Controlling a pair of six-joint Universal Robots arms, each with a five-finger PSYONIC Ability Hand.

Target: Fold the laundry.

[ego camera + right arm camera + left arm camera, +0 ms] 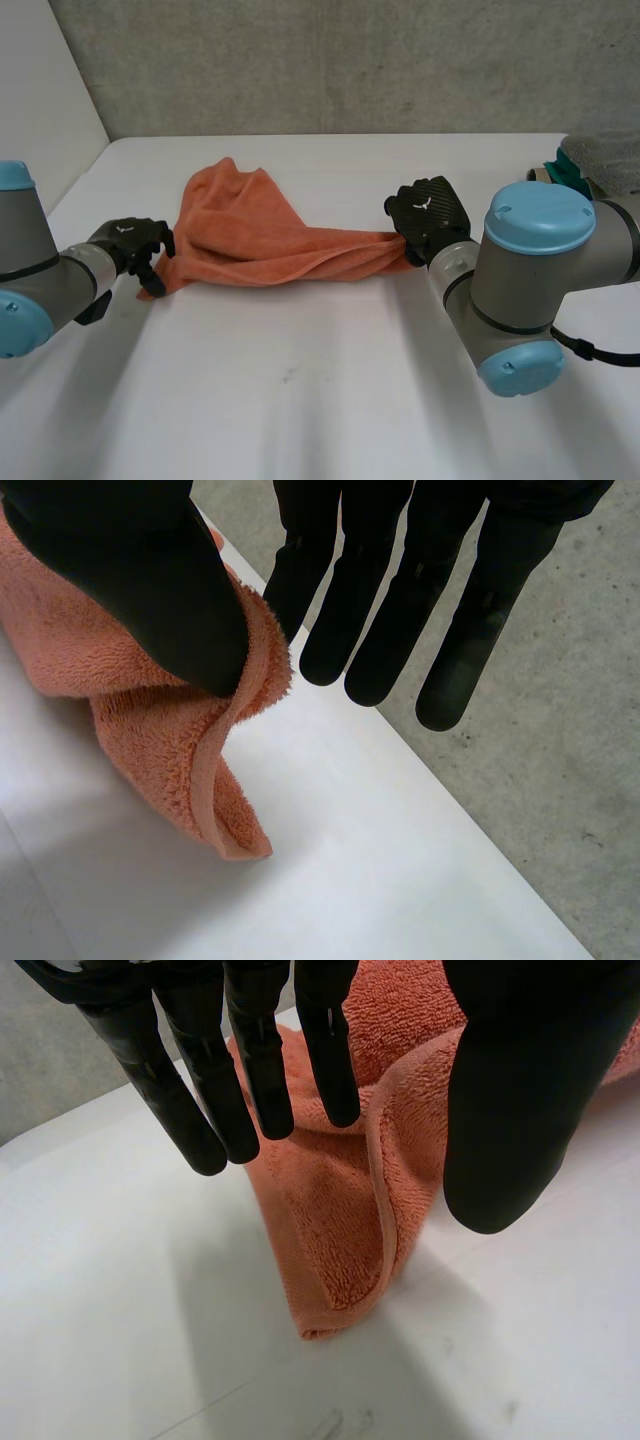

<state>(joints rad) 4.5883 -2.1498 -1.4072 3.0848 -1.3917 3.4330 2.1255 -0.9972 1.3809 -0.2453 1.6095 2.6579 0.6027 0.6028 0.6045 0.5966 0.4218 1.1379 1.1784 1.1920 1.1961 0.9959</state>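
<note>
Roughly at the centre of the white table (320, 400), an orange towel (250, 235) is stretched sideways between the two hands. Its wider, rumpled part sits toward 10 o'clock and rises to a soft peak. Its other end narrows into a gathered rope of folds running toward 3 o'clock.

At the towel's 9 o'clock end is the left hand (130, 240), right against the lower corner there. In the left wrist view the hemmed corner points down from under the palm and its tip meets the table. From that angle the cloth runs up into the hand, but I cannot tell whether the hand is truly gripping it or only lying against it.

At the 3 o'clock end, the right hand (430, 210) is clamped on the gathered tip. In the right wrist view its thumb (130, 570) presses the cloth against the nearest of the fingers (300, 580), and the hem curls round the thumb's end. The other fingers are straight and free of the towel. A short flap of the corner hangs below the thumb, close above the table near its far edge, with a grey concrete floor (520, 810) beyond.

Toward 2 o'clock, at the table's margin past the right arm, lies a grey and teal heap (590, 160), possibly more cloth.
</note>
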